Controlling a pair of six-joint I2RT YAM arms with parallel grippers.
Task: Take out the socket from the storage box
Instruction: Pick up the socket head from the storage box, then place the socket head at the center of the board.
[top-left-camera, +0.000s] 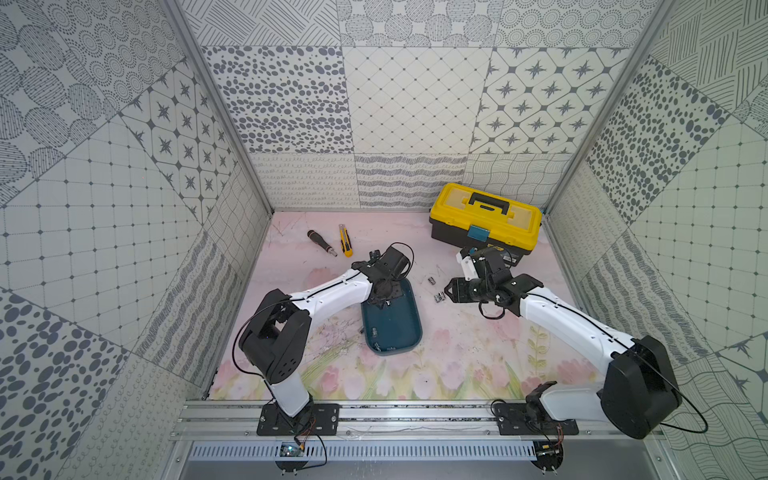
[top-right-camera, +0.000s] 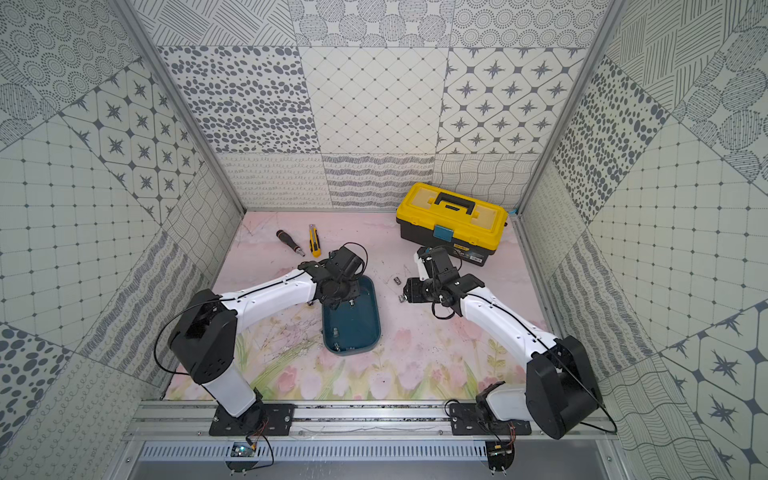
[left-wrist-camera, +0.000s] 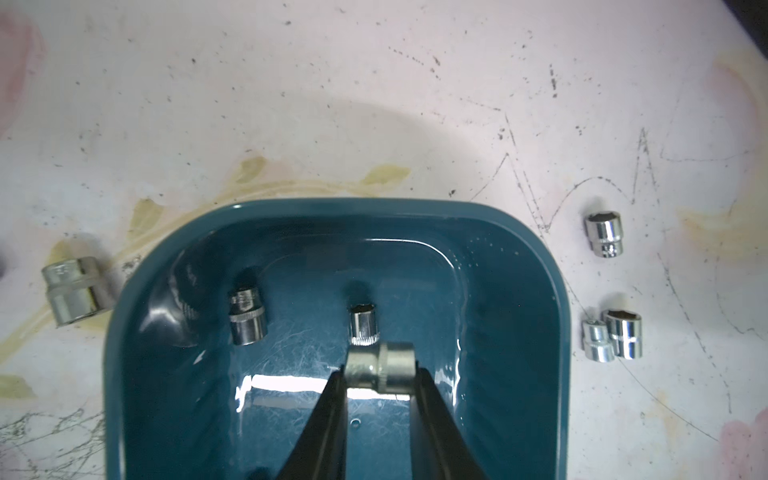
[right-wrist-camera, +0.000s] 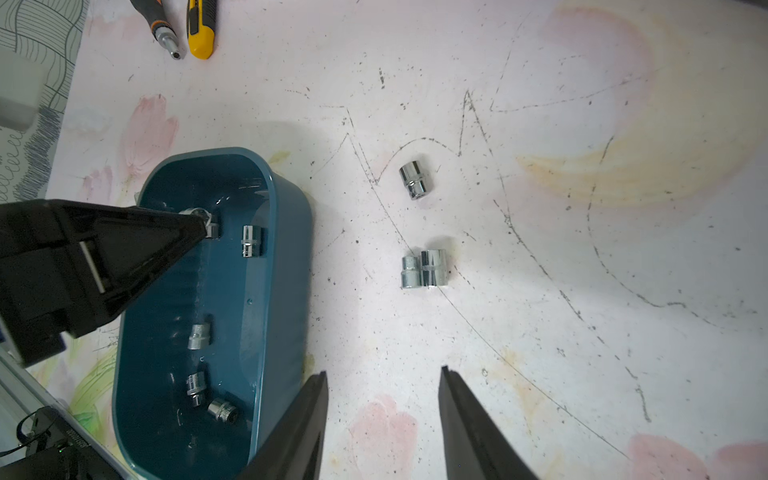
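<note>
Chrome knurled socket (left-wrist-camera: 386, 362), pinched in left gripper (left-wrist-camera: 380, 370) over glossy teal storage box (left-wrist-camera: 353, 206). Right gripper (right-wrist-camera: 383, 371) parted, empty. Markings unreadable.

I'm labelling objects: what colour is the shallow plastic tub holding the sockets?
Dark teal-blue, glossy; the shallow lidless plastic tub shows best in the left wrist view.

The left arm (top-left-camera: 328, 293), white with black joints, reaches forward and inward from its base, its wrist bent steeply down. The left claw (left-wrist-camera: 380, 372) points downward, its two black fingers (left-wrist-camera: 328, 415) pinched on a small silver metal socket (left-wrist-camera: 388, 361) held crosswise at their tips. The right arm (top-left-camera: 561, 316) stretches forward and inward, forearm low. The right claw (right-wrist-camera: 382, 372) faces down with its jaws parted.
</note>
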